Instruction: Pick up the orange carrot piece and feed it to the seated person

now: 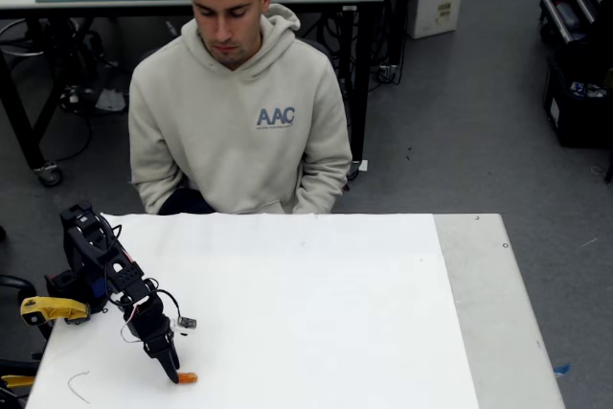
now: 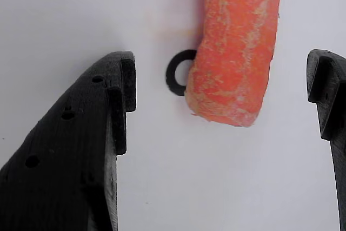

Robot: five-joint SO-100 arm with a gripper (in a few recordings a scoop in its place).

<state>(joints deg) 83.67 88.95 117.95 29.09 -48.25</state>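
Observation:
The orange carrot piece [image 1: 187, 378] lies on the white table near its front left. In the wrist view the carrot piece [image 2: 235, 47] fills the upper middle, its cut end between my two black fingers. My gripper [image 2: 221, 87] is open, jaws wide on either side of the carrot and not touching it. In the fixed view my gripper [image 1: 172, 371] reaches down right at the carrot. The seated person [image 1: 239, 112], in a beige hoodie, sits behind the far table edge, looking down.
A small black ring [image 2: 178, 72] is marked on the sheet beside the carrot. A yellow tool [image 1: 53, 309] sits by the arm's base at left. A loose thin wire [image 1: 79, 385] lies near the front left corner. The white tabletop [image 1: 316, 313] spreads to the right.

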